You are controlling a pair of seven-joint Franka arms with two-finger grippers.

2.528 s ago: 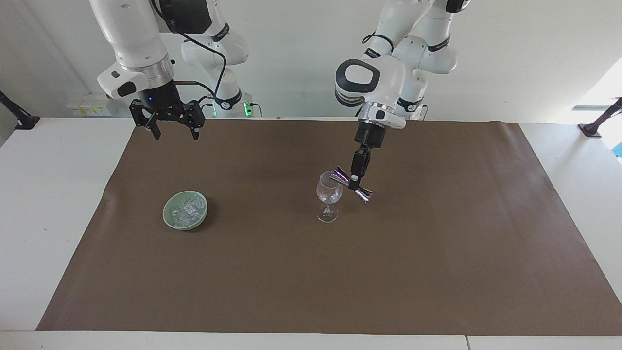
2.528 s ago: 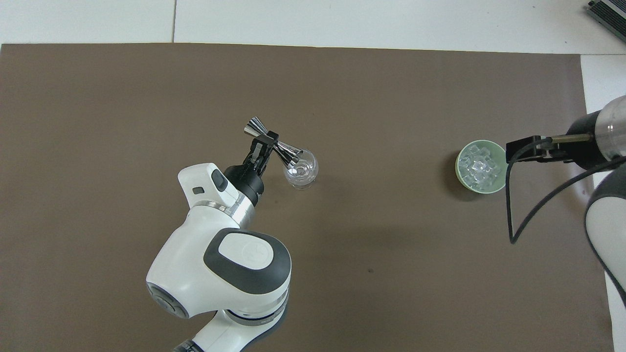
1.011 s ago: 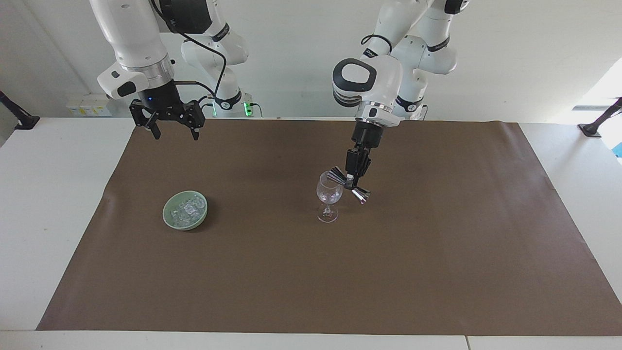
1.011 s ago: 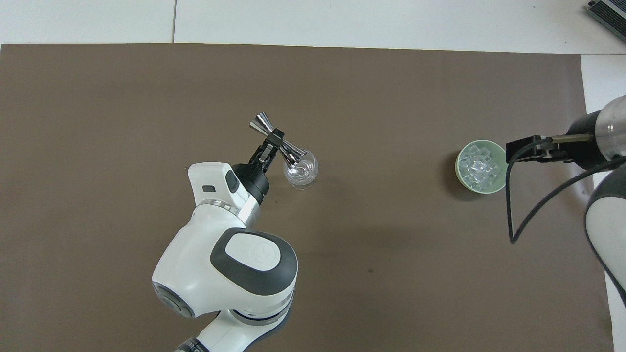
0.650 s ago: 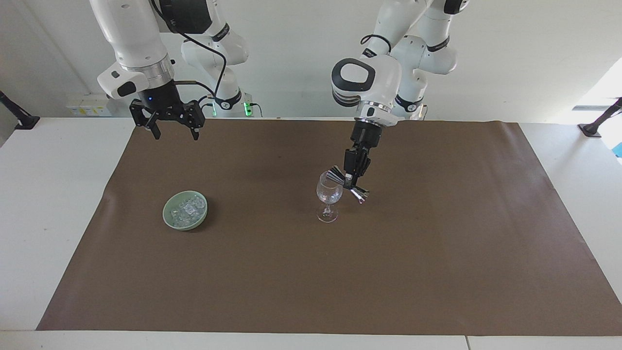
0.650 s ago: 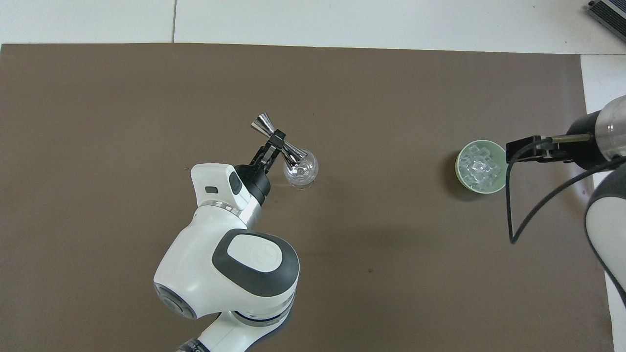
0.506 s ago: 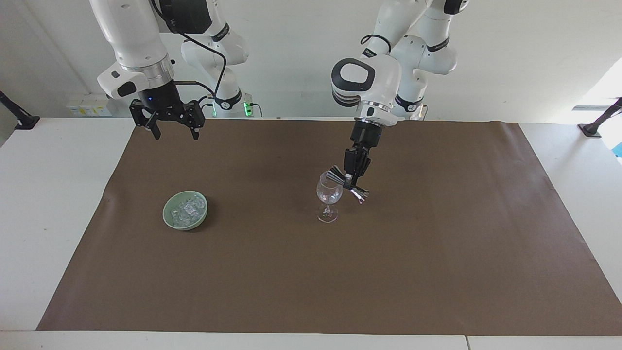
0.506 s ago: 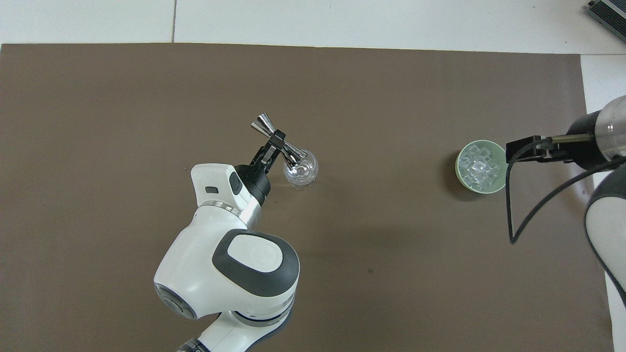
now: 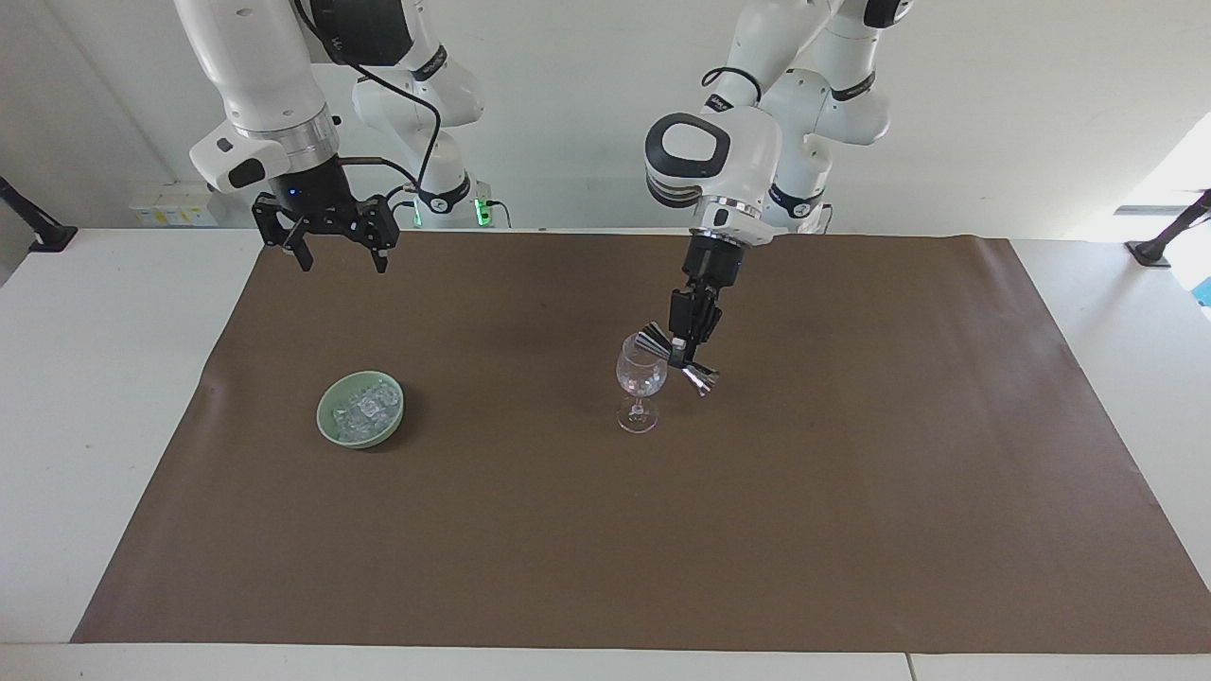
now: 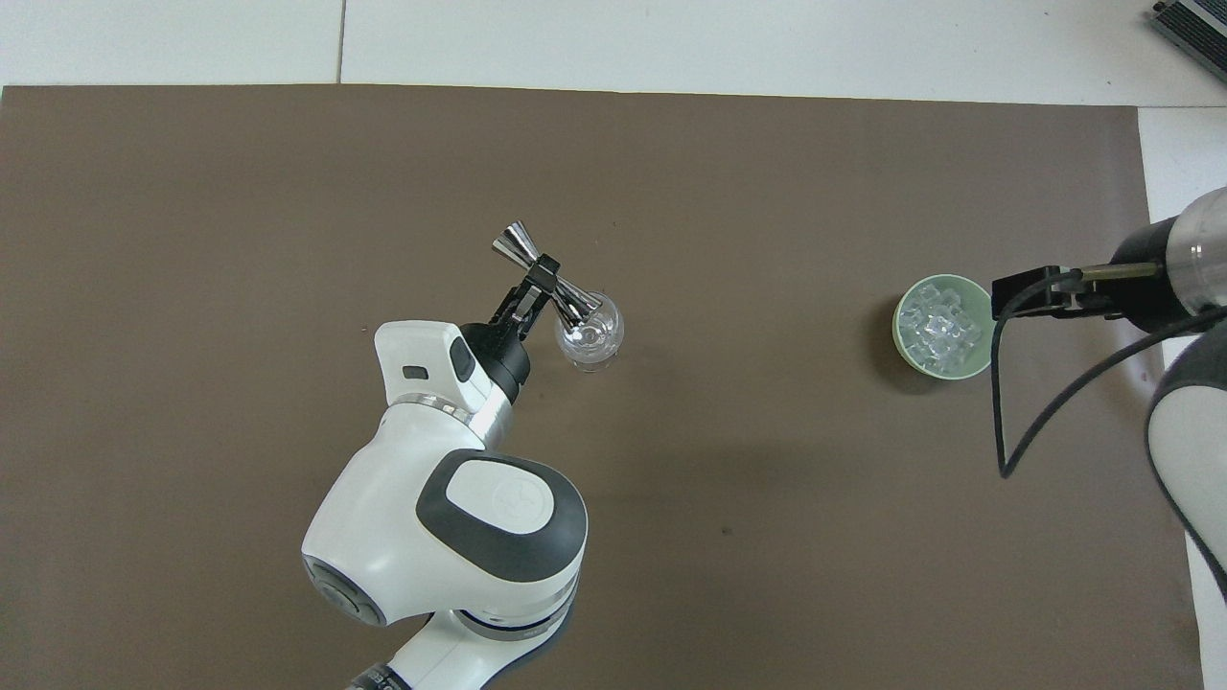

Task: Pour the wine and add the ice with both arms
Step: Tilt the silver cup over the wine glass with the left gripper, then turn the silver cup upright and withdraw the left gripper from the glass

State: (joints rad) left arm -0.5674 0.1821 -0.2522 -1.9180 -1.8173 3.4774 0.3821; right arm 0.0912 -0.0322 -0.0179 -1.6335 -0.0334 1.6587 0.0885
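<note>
A clear stemmed wine glass (image 9: pixel 640 380) stands upright mid-mat; it also shows in the overhead view (image 10: pixel 590 337). My left gripper (image 9: pixel 683 351) (image 10: pixel 538 274) is shut on the waist of a silver double-ended jigger (image 9: pixel 699 377) (image 10: pixel 517 240), held tilted with one end over the glass's rim. Ice (image 9: pixel 365 407) (image 10: pixel 943 326) fills a pale green bowl (image 9: pixel 326 422) (image 10: pixel 901 337) toward the right arm's end. My right gripper (image 9: pixel 342 259) (image 10: pixel 1018 291) is open and empty, raised in the air over the mat's edge on the robots' side of the bowl.
A brown mat (image 9: pixel 851 530) covers most of the white table (image 9: pixel 85 397). Only the bowl and the glass stand on it.
Since 2.5 s ago my left gripper has shifted and turned the jigger slightly over the glass. In the last half second nothing moves. The right arm waits.
</note>
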